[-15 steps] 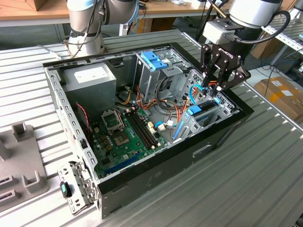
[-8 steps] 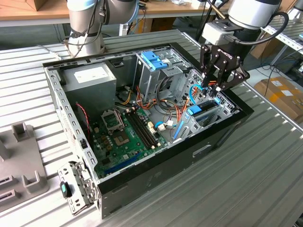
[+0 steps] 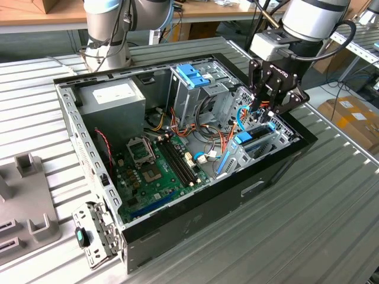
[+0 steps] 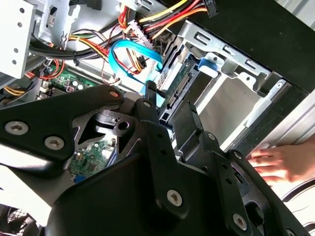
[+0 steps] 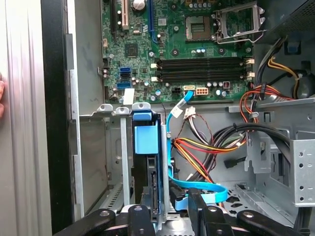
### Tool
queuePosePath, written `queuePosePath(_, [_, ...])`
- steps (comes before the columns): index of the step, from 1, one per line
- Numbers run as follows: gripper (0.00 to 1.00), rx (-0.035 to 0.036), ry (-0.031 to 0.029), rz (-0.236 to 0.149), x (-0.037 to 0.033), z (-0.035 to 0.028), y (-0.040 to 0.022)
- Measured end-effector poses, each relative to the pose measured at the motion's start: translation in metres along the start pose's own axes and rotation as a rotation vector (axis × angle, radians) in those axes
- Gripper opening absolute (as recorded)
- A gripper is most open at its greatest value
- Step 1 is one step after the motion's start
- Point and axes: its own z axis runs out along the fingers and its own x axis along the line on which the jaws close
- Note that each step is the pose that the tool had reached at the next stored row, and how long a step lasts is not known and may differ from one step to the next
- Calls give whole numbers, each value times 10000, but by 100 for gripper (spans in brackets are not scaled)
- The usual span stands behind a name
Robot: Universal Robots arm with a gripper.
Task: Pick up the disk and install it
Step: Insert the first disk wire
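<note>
The disk (image 5: 146, 140) stands on edge in a slot of the metal drive bay (image 5: 91, 147) at the front corner of the open computer case, its light-blue carrier tab showing. In the exterior view the disk (image 3: 244, 139) sits low in the bay, under my gripper (image 3: 265, 112). My gripper (image 5: 167, 206) is open and is above the disk's far end, by the blue cable. The disk's connector edge (image 4: 173, 98) lies near my black fingers (image 4: 150, 96) in the second wrist view, with the gripper (image 4: 168, 101) close over it.
A light-blue data cable (image 5: 172, 147) and red, yellow and black wires (image 5: 197, 147) run beside the bay. The motherboard (image 3: 157, 168), a grey power-supply box (image 3: 112, 97) and a tall cage with a blue bracket (image 3: 192, 74) fill the case. A person's hand (image 4: 275, 162) rests outside the case wall.
</note>
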Motion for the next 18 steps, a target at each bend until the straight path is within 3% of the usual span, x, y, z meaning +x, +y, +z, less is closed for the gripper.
queuePosePath(8, [42, 0, -1, 0, 0, 5, 0])
queuePosePath(9, [41, 0, -1, 0, 0, 5, 0])
queuePosePath(11, [16, 0, 0, 0, 0, 7, 0])
queuePosePath(18, [16, 0, -1, 0, 0, 10, 0])
